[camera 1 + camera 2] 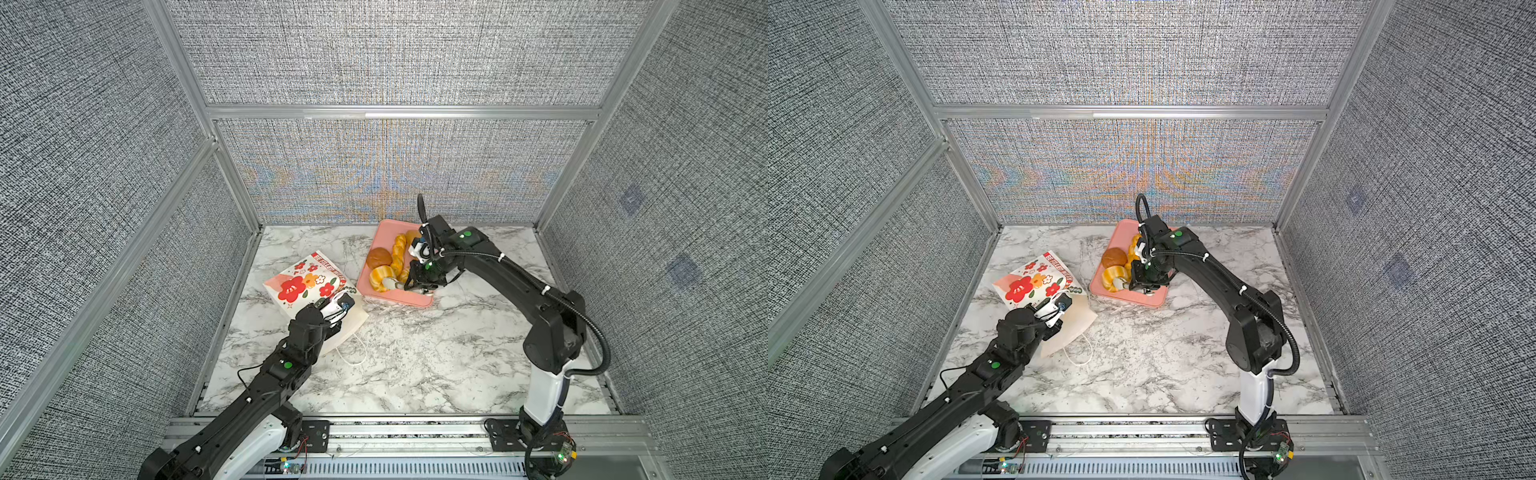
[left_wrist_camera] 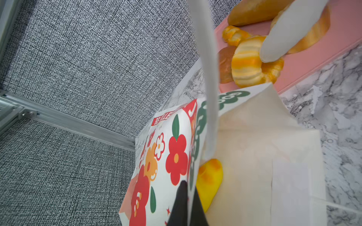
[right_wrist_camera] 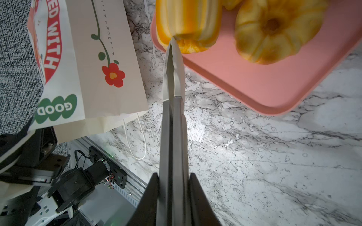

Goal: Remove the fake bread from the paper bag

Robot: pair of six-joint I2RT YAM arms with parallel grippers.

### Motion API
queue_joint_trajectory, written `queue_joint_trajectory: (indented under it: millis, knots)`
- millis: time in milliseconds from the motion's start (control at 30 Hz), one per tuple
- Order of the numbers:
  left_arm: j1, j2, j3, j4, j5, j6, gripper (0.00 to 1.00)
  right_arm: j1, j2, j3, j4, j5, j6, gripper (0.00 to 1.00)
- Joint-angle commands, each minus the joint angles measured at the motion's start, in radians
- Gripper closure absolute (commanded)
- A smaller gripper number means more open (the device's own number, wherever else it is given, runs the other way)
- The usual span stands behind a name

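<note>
My left tool [image 1: 332, 307], clenched on the rim of the paper bag [image 1: 307, 282], has one glossy yellow fake bread [image 2: 209, 180] just inside beside it, probably light, squashy and slick, best pinched mid-body; my right tool [image 3: 173, 42], jaws together, touches a striped roll [image 3: 188, 17] on the pink tray [image 3: 254, 78].

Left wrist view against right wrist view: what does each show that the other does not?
Only the left wrist view: a yellow bread piece inside the paper bag, plus a brown bun and a long loaf on the pink tray. Only the right wrist view: the bag's stemmed red flower print and the left arm. Both: bag, tray, marble table, and the striped roll with the right gripper closed on it.
</note>
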Motion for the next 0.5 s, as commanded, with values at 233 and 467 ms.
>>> queue_joint_trajectory:
  millis: [233,467]
  knots:
    - [0.001,-0.003,-0.004,0.017,0.009,0.029,1.00,-0.030,0.150,0.196,-0.063,-0.023,-0.048,0.98]
    - [0.001,0.004,-0.008,0.022,0.023,0.034,1.00,-0.043,0.195,0.220,-0.041,-0.050,-0.024,0.99]
